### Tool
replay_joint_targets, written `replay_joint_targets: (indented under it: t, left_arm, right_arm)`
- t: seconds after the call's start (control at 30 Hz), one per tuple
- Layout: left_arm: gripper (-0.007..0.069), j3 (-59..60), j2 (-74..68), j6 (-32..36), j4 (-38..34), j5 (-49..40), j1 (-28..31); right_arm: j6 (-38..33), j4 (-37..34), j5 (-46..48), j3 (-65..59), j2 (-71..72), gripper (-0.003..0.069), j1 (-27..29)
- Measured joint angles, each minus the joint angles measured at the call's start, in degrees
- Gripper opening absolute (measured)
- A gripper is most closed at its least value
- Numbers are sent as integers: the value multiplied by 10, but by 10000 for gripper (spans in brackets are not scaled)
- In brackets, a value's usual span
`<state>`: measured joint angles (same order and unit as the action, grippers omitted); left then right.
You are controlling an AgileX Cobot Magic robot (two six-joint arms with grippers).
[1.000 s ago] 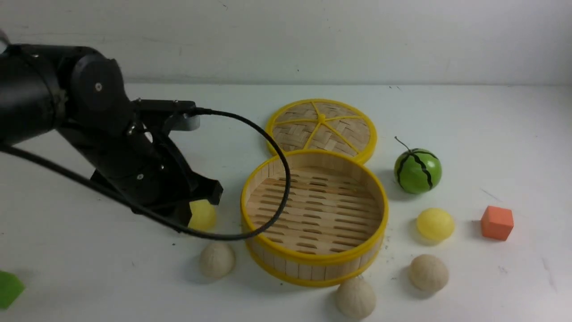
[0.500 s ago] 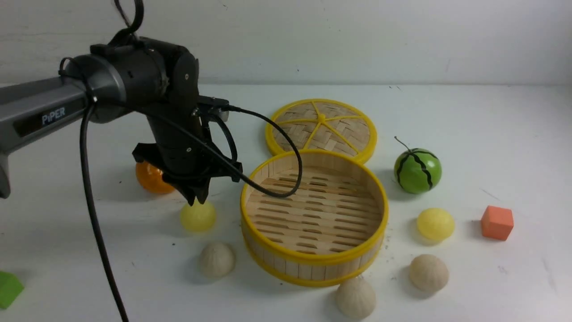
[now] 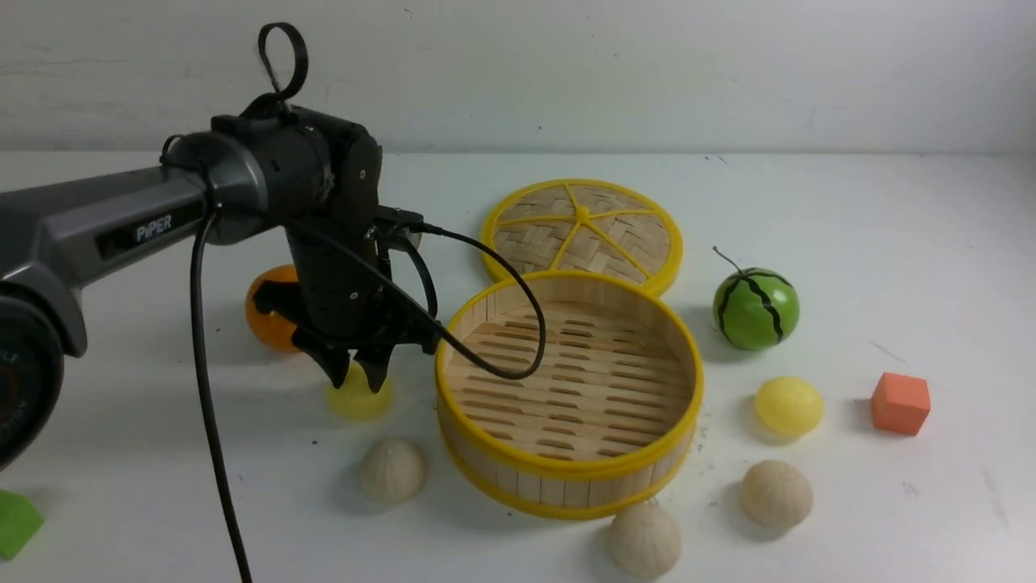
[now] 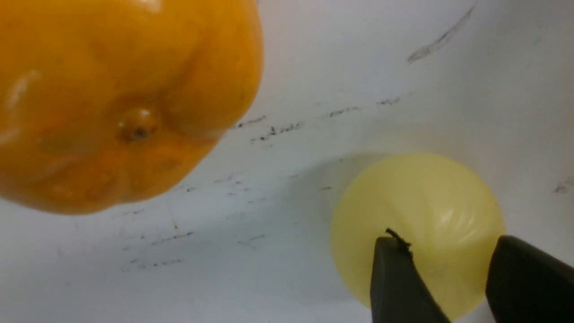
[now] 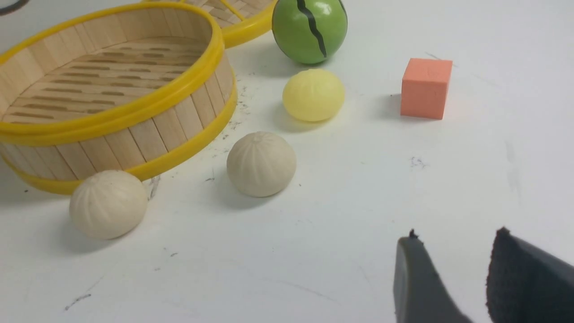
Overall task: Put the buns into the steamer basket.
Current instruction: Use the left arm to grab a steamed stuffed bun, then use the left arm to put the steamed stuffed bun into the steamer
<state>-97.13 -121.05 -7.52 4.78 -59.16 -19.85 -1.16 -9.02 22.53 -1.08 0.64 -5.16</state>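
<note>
A smooth yellow bun [image 3: 358,398] [image 4: 417,211] lies on the table just left of the steamer basket [image 3: 566,471]. My left gripper [image 3: 354,379] [image 4: 446,240] points down at it, open, with its tips right over the bun's top. Whether they touch it I cannot tell. The basket is empty. A second yellow bun [image 3: 788,405] [image 5: 313,94] sits to its right. Three beige pleated buns [image 3: 392,470] [image 3: 644,538] [image 3: 775,494] lie along its near side. In its wrist view my right gripper [image 5: 456,235] hangs open over bare table, holding nothing.
A glossy orange [image 3: 271,320] [image 4: 121,98] sits behind the left gripper. The woven lid [image 3: 581,235] lies beyond the basket. A green watermelon ball [image 3: 756,309] and an orange cube [image 3: 900,403] stand at the right, and a green block [image 3: 14,522] at the near left edge.
The left arm has moved lower, turning its gripper to point down over the yellow bun. Its jaws have opened. The buns and basket have not moved.
</note>
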Motion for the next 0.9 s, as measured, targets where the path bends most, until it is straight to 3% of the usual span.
replay_joint_targets:
  t: [0.33,0.6,0.9]
  left_arm:
    - [178,-1,-11,0,9,14,0]
    - [-11,-1,-9,1,12,8,0]
    - [-13,-27,77,29,-17,-15,-36]
  right_arm:
    - [0,0,0,0,0,239,0]
    - [0,0,0,0,0,239,0]
    - [0,0,0,0,0,239,0]
